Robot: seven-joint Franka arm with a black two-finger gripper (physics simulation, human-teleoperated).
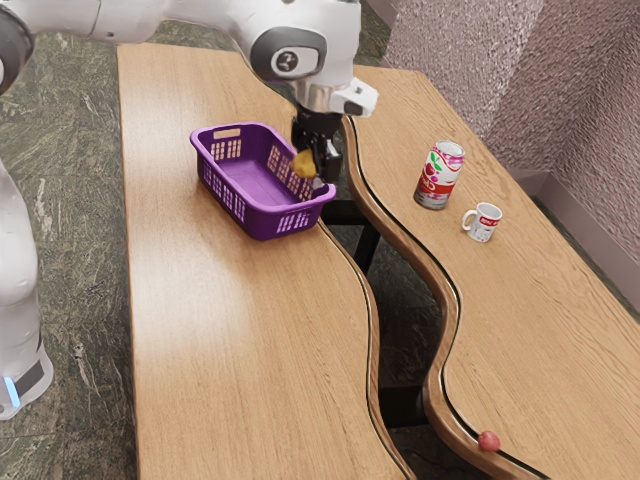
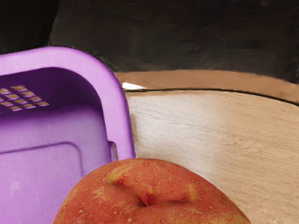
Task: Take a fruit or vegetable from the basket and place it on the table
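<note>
At the purple basket's far right corner in the exterior view, my black gripper (image 1: 318, 162) is shut on a rounded fruit (image 1: 303, 164), which looks yellow from that side. The same fruit (image 2: 152, 196) looks large and orange-red with yellow specks at the wrist view's lower edge, overlapping the basket's rim. The purple basket (image 1: 262, 207) stands upright on the wooden table (image 1: 240, 350); its visible floor is bare. In the wrist view, the basket rim (image 2: 114, 105) lies to the upper left of the held fruit, beside the tabletop (image 2: 201, 135). The far fingertip is partly hidden.
A curved dark gap splits the table in the exterior view. Beyond it stand a red and white can (image 1: 439, 175) and a small white mug (image 1: 482, 222). A small red ball-like thing (image 1: 488, 441) rests near the gap's edge. Bare wood lies in front of the basket.
</note>
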